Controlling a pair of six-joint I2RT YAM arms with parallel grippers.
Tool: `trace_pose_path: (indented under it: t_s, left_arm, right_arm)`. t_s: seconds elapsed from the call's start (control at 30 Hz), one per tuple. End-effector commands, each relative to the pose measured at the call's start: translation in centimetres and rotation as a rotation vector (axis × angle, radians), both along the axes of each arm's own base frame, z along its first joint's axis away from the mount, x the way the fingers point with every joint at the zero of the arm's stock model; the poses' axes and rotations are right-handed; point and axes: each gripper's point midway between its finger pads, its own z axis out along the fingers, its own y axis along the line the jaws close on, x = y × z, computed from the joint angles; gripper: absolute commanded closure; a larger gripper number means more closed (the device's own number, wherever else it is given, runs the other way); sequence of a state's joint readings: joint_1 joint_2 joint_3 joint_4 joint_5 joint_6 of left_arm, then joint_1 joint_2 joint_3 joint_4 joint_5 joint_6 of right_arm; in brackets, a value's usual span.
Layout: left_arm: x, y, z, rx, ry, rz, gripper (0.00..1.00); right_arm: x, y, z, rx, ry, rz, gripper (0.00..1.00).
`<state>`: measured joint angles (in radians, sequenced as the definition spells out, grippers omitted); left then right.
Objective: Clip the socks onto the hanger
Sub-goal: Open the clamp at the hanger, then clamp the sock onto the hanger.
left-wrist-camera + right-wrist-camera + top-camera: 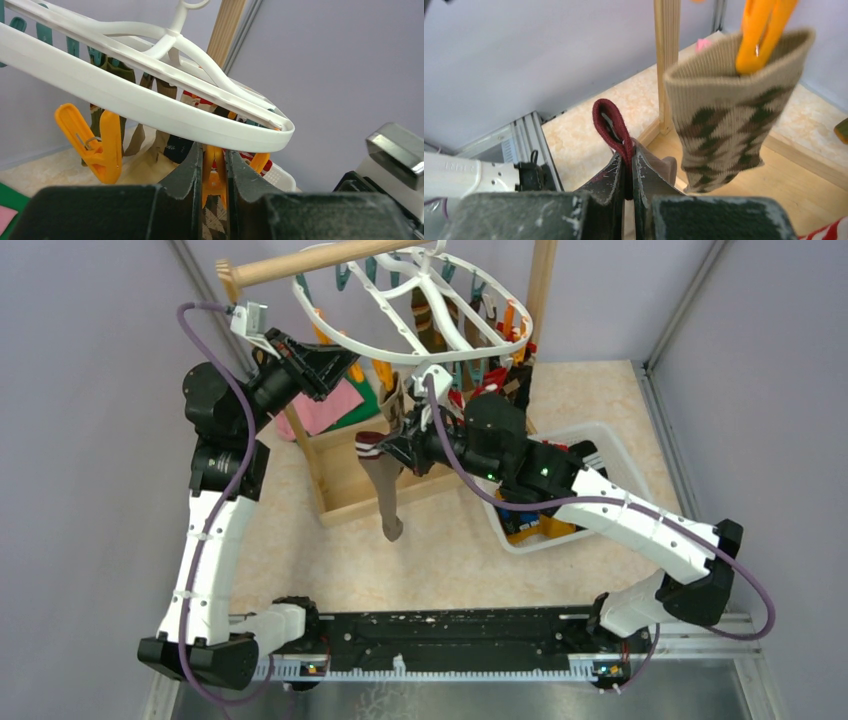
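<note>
The left gripper (214, 152) is shut narrow on one orange clip (215, 182) under the near rim of the hanger (150, 105). One argyle sock (729, 110) hangs from the next orange clip. The right gripper (628, 157) pinches the dark red cuff of one brown sock (609, 120), which dangles below the hanger and apart from it. One free orange clip (100, 147) hangs left of the held one. More socks hang behind; their count cannot be told.
</note>
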<state>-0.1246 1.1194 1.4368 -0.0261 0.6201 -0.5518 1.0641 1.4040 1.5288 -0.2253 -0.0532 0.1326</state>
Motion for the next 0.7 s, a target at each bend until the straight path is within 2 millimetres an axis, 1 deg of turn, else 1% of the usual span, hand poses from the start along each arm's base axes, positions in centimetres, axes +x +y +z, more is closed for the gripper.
trace_pose_path:
  t_s: [0.0, 0.1, 0.2, 0.27, 0.37, 0.43, 0.57, 0.67]
  left_arm:
    - [-0.7, 0.3, 1.1, -0.018, -0.049, 0.004, 0.91]
    - [-0.7, 0.2, 1.0, -0.023, -0.045, 0.000, 0.91]
    - [-0.8, 0.2, 1.2, -0.029, -0.047, -0.001, 0.91]
    - [-0.9, 0.3, 1.2, -0.033, -0.048, 0.001, 0.91]
    - [-1.0, 0.2, 1.3, -0.041, -0.050, -0.003, 0.91]
    - [-1.1, 0.2, 1.2, -0.044, -0.050, -0.009, 0.91]
    - [-1.1, 0.1, 1.2, -0.052, -0.051, -0.012, 0.91]
    - [-1.1, 0.2, 1.2, -0.057, -0.049, -0.009, 0.91]
  right_arm:
    - [0.0, 1.3, 4.7, 0.082, -0.064, -0.084, 1.00]
    - [1.0, 2.4, 5.3, 0.087, -0.084, -0.175, 1.00]
    - [1.9, 2.8, 5.9, 0.105, -0.102, -0.277, 1.00]
    - [2.2, 3.0, 5.9, 0.105, -0.112, -0.334, 1.00]
    - [2.9, 2.8, 5.6, 0.100, -0.109, -0.414, 1.00]
    - [3.5, 2.2, 5.5, 0.109, -0.102, -0.480, 1.00]
    - [4.4, 0.9, 6.2, 0.156, -0.096, -0.588, 1.00]
    - [4.7, 0.3, 6.6, 0.177, -0.092, -0.650, 1.00]
